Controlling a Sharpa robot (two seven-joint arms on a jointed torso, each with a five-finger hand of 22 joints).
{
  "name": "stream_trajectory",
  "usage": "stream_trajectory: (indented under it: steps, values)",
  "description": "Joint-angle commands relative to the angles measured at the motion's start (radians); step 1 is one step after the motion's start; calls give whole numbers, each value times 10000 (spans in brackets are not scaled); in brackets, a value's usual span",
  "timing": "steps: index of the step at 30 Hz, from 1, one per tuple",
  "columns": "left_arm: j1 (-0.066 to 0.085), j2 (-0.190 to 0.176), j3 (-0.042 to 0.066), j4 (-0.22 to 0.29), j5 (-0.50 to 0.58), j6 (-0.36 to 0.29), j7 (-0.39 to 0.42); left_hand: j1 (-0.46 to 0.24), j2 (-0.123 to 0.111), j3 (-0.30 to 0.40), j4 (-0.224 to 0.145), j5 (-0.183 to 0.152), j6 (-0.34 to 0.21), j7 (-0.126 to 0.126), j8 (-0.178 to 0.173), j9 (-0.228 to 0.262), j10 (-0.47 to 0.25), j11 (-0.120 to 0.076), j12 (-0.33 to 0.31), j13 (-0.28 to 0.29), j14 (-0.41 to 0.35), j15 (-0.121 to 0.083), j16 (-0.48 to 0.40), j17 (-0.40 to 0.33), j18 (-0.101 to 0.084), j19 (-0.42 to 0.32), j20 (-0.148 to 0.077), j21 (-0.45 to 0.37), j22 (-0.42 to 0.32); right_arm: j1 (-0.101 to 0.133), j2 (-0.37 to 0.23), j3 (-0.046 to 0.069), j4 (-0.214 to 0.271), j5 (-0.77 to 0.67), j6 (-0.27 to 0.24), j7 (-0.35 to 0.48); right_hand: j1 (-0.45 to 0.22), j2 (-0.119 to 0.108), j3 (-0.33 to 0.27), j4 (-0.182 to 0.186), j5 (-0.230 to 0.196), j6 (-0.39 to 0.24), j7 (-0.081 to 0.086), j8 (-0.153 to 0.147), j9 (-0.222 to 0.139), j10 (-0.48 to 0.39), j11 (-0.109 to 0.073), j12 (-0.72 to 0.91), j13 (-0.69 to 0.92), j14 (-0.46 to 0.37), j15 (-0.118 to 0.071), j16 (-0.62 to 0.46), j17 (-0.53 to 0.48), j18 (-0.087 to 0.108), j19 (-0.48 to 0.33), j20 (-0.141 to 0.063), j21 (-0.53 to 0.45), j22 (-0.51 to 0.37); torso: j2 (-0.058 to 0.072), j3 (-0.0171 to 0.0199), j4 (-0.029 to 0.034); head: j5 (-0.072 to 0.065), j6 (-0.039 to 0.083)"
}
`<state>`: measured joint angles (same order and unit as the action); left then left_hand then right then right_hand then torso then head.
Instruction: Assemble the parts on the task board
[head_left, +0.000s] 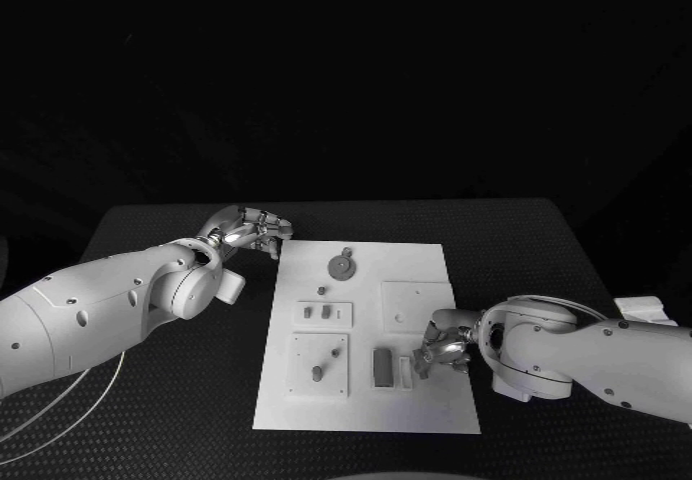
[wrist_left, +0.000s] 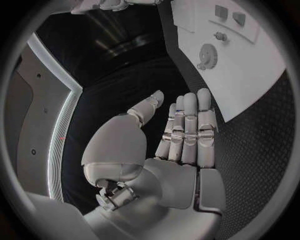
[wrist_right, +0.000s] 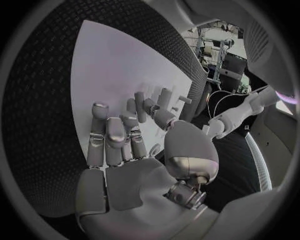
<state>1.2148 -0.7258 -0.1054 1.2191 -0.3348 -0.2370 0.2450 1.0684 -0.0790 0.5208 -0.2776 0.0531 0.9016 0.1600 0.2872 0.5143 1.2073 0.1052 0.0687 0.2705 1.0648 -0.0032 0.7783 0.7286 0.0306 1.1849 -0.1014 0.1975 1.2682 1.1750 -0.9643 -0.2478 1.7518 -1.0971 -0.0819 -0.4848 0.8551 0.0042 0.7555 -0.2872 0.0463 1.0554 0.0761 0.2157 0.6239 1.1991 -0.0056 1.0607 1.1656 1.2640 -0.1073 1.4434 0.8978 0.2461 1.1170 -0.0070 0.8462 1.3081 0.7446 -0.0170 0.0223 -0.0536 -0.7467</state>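
While left robot hand (wrist_left: 181, 145) hovers flat—right robot hand (head_left: 441, 352) curls.

The right hand (head_left: 444, 350) covers part of the task board (head_left: 418, 270) at lower right of the head view — whether its fingertips touch a part (the small upright pieces (wrist_right: 164, 97) nearby) cannot be told; the grey parts (head_left: 342, 265) are too small to identify.

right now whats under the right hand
The right hand hangs over the task board, near its right edge, beside a dark grey bar part. Bare white plate shows around the fingers; whatever lies directly beneath the palm is covered.
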Motion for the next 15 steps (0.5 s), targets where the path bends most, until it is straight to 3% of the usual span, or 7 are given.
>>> stream_trajectory:
  steps: [1, 15]
  values:
    - [7, 2, 5, 18, 3, 86, 59, -12, 39, -17, 20, -6, -17, 47, 40, -14, -61, -10, 15, -15, 85, 14, -67, 10, 455, 74, 11, -53, 13, -4, -20, -1, 46, 1111, -492, 139, 341, 281, -7, -32, 34, -139, 201, 49, 133, 125, -89, 40, -14, -10, -88, 63, -18, 157, 44, 13, 59, 181, -1, 1, -1, 10, -17]
    - [8, 11, 5, 19, 2, 107, 60, -7, 32, -13, 18, -4, -14, 46, 42, -14, -60, -10, 16, -15, 87, 14, -68, 13, 454, 76, 12, -57, 18, -4, 113, -3, -21, 1912, 26, -197, 287, 286, -18, -22, 34, -138, 194, 55, 128, 135, -97, 34, -28, 1, -102, 53, -32, 157, 53, 7, 52, 172, -2, -1, -2, 7, -64]
